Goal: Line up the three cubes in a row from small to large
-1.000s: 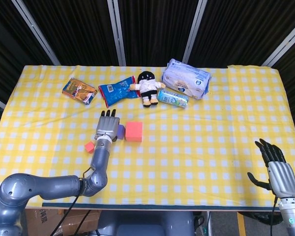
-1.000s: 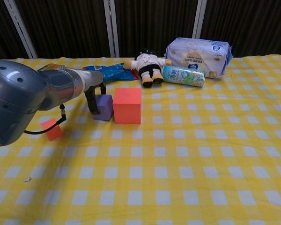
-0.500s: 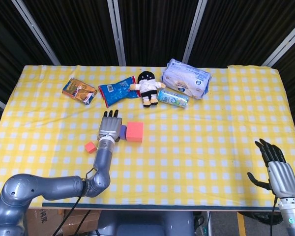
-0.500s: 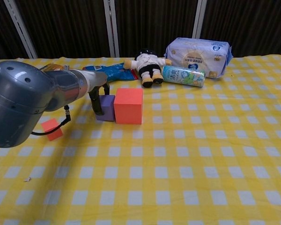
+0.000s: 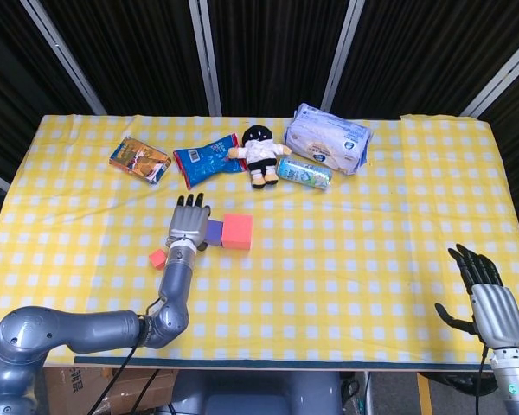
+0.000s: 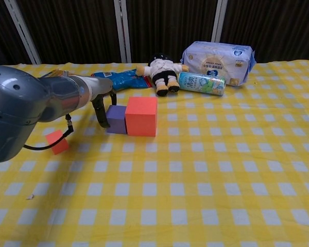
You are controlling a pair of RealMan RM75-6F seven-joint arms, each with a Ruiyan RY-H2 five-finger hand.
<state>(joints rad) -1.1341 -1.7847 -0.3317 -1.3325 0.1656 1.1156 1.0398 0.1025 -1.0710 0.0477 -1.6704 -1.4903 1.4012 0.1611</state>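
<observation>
Dark ribbed curtains with pale metal struts stand behind the surface (image 5: 398, 216), which is covered by a yellow-and-white checked cloth; along its far side lie an orange snack packet (image 5: 139, 159), a blue snack bag (image 5: 206, 162), a small doll with black hair (image 5: 259, 154), a light green drink can (image 5: 304, 172) on its side and a pale blue pack of tissues (image 5: 328, 137). Near the middle, the large red cube (image 5: 237, 232) stands with the purple cube (image 6: 116, 119) touching its left face; the small red cube (image 5: 158, 258) sits apart to the left, nearer the front edge. The left hand (image 5: 189, 224) lies over the purple cube's left side, palm down, its fingers (image 6: 100, 113) extended and resting against the cube; whether they actually clasp it cannot be told. The right hand (image 5: 487, 296) hovers over the front right corner of the surface, fingers spread and holding nothing.
</observation>
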